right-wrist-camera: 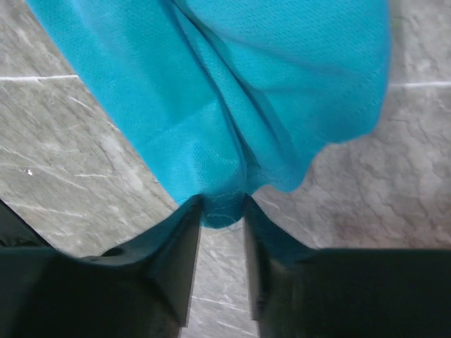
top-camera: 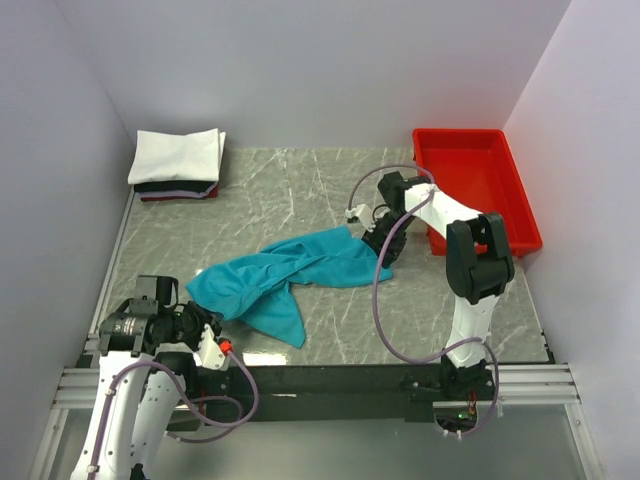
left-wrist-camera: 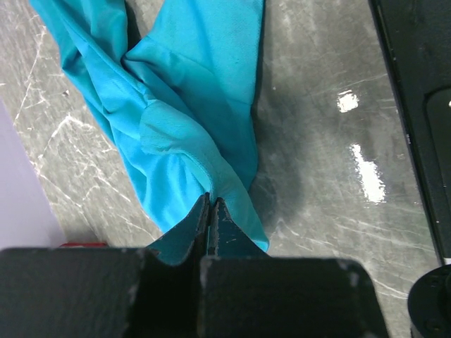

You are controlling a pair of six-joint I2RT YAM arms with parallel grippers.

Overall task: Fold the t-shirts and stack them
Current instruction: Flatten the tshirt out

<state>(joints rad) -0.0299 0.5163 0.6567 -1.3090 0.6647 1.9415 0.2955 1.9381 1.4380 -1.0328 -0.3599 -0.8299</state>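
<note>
Left fingers (left-wrist-camera: 223, 229), pressed together, pinch one end of the blue shirt (top-camera: 290, 275) lying on the table (top-camera: 300, 190). Farther off, right fingers (right-wrist-camera: 180, 253) sit around its other end; squeezing or not, I cannot tell. Probably to pull it flat.

The top camera sits high up on the near side. It looks down at the whole grey marbled counter (top-camera: 300, 190). The left wrist camera looks along the left black fingers (left-wrist-camera: 187, 243), well above the counter. The right wrist camera looks past the right black fingers (right-wrist-camera: 169, 253), very near the counter. All three see the soft teal-blue cloth t-shirt (top-camera: 290, 270).
</note>
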